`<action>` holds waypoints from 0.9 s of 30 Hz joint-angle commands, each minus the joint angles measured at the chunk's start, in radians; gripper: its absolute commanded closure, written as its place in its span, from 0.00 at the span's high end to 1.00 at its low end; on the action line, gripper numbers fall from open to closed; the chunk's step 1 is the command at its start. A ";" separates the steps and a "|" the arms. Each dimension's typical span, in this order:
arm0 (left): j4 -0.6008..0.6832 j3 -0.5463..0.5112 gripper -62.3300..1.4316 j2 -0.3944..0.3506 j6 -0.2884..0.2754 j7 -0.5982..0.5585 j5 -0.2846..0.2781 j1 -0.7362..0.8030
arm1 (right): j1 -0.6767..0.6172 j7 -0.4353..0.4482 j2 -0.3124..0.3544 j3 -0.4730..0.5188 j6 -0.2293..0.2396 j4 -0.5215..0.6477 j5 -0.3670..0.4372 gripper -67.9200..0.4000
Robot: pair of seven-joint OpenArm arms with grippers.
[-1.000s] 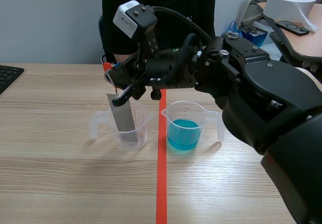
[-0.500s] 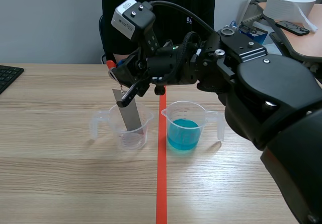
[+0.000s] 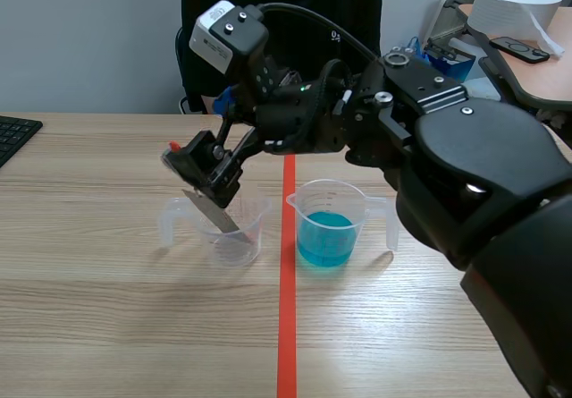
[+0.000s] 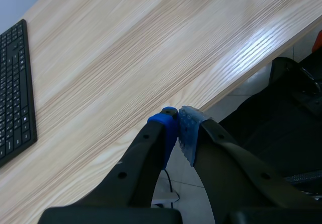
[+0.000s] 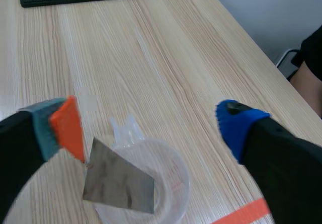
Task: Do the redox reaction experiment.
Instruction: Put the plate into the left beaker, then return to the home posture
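Grey metal strip (image 3: pixel 213 212) stands slanted in the empty clear beaker (image 3: pixel 234 237). Its lower end is down inside the beaker and its upper end leans out over the rim toward the robot's left. The blue beaker (image 3: pixel 326 235) sits just beside it on the counter (image 3: pixel 107 309), across the red tape line (image 3: pixel 286 326).

The right arm (image 3: pixel 357 121) reaches past the middle, and its jaws hang directly over the empty beaker. The left arm is well away, so the right arm is the one placed to act. In the right wrist view the right jaws are spread wide and grasp nothing. The orange pad (image 5: pixel 68 128) is on one side and the blue pad (image 5: pixel 236 123) far off on the other. The strip (image 5: pixel 118 183) lies low between them, much closer to the orange pad. Its top corner is right at that pad's tip, though I cannot tell whether the two touch. The beaker's rim (image 5: pixel 173 166) shows just under the gap.

To move the strip to the blue liquid, I judge the jaws would have to close across its flat faces at the raised end. That likely means shifting toward the orange side first.

The left jaws are clenched pad to pad on nothing, beyond the counter's edge, with a keyboard (image 4: pixel 15 83) far off.
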 commanded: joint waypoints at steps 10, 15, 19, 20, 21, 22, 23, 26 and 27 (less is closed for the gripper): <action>0.006 -0.005 0.09 -0.006 0.002 -0.016 -0.007 -0.005 | -0.028 0.039 0.008 -0.029 0.011 0.024 0.138 1.00; 0.008 -0.003 0.09 -0.024 0.002 -0.017 -0.007 -0.005 | -0.085 0.044 0.054 -0.029 0.011 0.107 0.167 1.00; 0.008 -0.003 0.09 -0.039 0.002 -0.018 -0.007 -0.002 | -0.155 0.056 0.132 -0.029 0.011 0.229 0.190 1.00; 0.008 -0.003 0.09 -0.043 0.003 -0.018 -0.008 0.002 | -0.173 0.062 0.155 -0.029 -0.003 0.260 0.190 1.00; 0.011 -0.003 0.09 -0.048 0.003 -0.022 -0.008 0.007 | -0.192 0.066 0.180 -0.027 -0.013 0.292 0.193 1.00; 0.014 -0.003 0.09 -0.055 0.002 -0.029 -0.008 0.015 | -0.211 0.067 0.205 -0.026 -0.024 0.322 0.194 1.00; 0.021 -0.003 0.09 -0.061 0.003 -0.036 -0.011 0.027 | -0.232 0.066 0.232 -0.023 -0.040 0.354 0.197 1.00; 0.052 -0.003 0.09 -0.080 0.002 -0.059 -0.013 0.071 | -0.306 0.082 0.314 0.005 -0.084 0.434 0.230 1.00; 0.066 -0.003 0.09 -0.089 0.002 -0.064 -0.026 0.090 | -0.335 0.092 0.342 0.021 -0.096 0.460 0.247 1.00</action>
